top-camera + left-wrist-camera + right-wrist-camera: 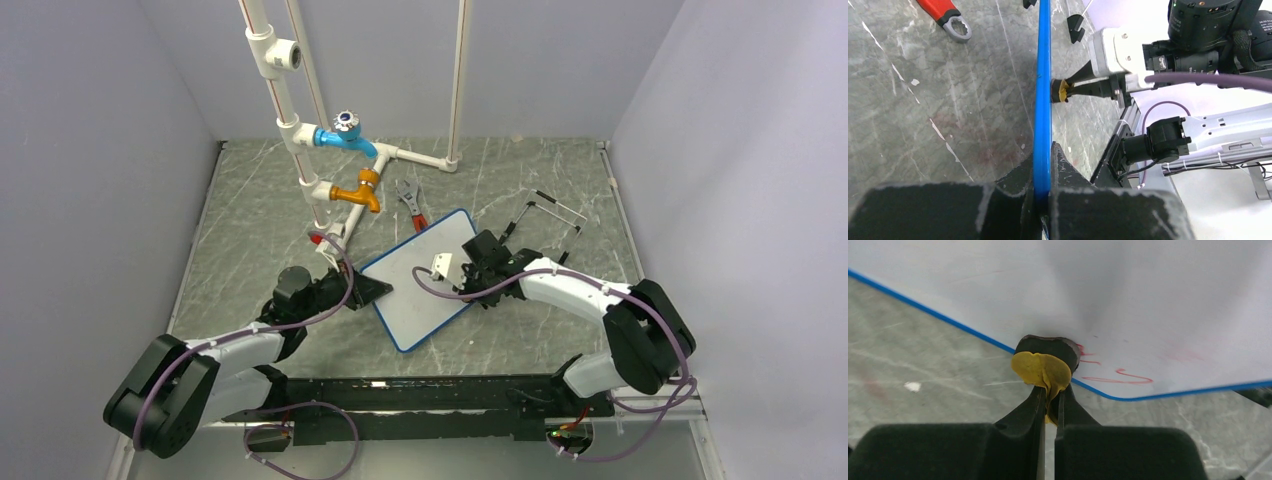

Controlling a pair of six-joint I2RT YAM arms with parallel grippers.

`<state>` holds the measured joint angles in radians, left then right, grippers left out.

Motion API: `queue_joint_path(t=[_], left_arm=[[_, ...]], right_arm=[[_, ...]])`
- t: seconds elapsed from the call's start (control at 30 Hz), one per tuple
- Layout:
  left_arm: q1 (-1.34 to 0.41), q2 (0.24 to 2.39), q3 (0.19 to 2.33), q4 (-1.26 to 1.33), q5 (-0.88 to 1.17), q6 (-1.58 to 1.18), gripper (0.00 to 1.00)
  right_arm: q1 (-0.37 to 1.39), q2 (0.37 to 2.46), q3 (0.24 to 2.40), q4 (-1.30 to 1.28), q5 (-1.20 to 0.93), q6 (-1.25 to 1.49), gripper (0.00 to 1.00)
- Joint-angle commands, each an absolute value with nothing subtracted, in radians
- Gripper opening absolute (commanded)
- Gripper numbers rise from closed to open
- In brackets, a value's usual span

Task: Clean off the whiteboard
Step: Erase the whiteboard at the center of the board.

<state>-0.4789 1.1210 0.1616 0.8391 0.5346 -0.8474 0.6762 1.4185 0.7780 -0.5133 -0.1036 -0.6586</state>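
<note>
Fingers (1066, 175) of the left gripper (380, 290) are pressed together on the blue frame at the left edge of the whiteboard (420, 290). The board sits mid-table between the two arms, its long axis running from near left to far right, one corner pointing at the near edge. Beyond it, a red-handled wrench (411, 203) lies near white pipes (300, 150) with a blue and an orange tap. On the right, the right gripper (1048, 390) is closed on a small yellow pad (1042, 369), which touches the white face just inside the frame, beside faint red marks (1115, 377).
</note>
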Motion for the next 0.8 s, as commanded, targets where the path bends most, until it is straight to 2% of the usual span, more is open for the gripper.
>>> queue_joint_path(t=[0.0,0.23,0.43,0.57,0.77], left_arm=[[-0.477,1.106,0.182,0.977,0.605,-0.851,0.0],[-0.477,1.121,0.158,1.004,0.611,-0.855,0.0],[-0.477,1.123,0.162,0.997,0.613,-0.849,0.0],[-0.476,1.115,0.167,0.98,0.607,-0.84,0.0],[-0.474,1.106,0.16,0.974,0.604,-0.833,0.0]], right_arm=[[0.648,1.377,0.779,-0.352,0.058,-0.565,0.0],[0.643,1.371,0.775,-0.275,0.109,-0.527,0.0],[0.693,1.416,0.795,-0.448,-0.111,-0.654,0.0],[0.763,1.43,0.791,-0.527,-0.172,-0.732,0.0],[0.763,1.468,0.799,-0.494,-0.074,-0.665,0.0]])
